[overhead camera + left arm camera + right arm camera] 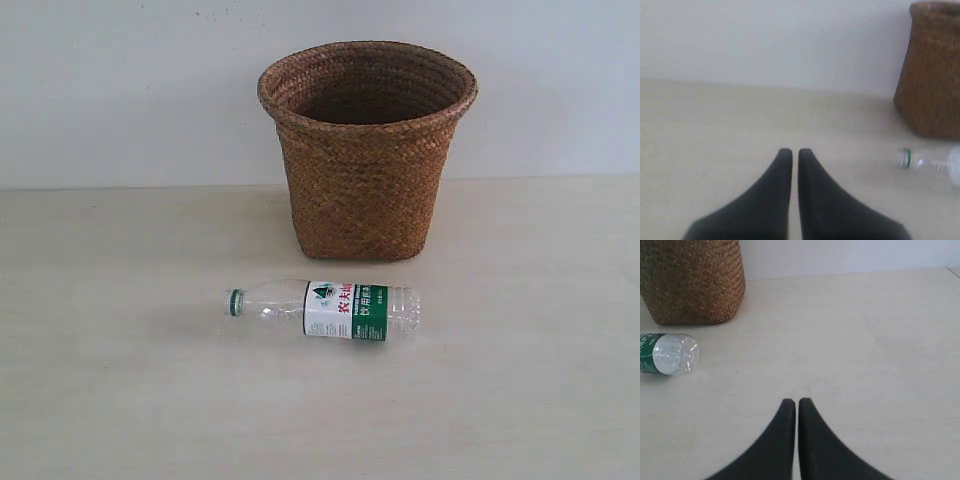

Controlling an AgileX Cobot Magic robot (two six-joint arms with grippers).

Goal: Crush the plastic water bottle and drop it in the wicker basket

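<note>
The plastic water bottle (325,309) lies on its side on the table, uncrushed, green cap to the left, just in front of the wicker basket (366,150). The basket stands upright in front of the back wall. Neither arm shows in the exterior view. In the left wrist view my left gripper (795,152) is shut and holds nothing; the bottle's cap end (927,162) and the basket (932,70) lie off to one side. In the right wrist view my right gripper (796,402) is shut and holds nothing; the bottle's base (667,353) and the basket (692,280) are well apart from it.
The pale wooden table (120,380) spreads bare on both sides of the bottle and in front of it. A plain white wall (120,90) rises behind the table's back edge.
</note>
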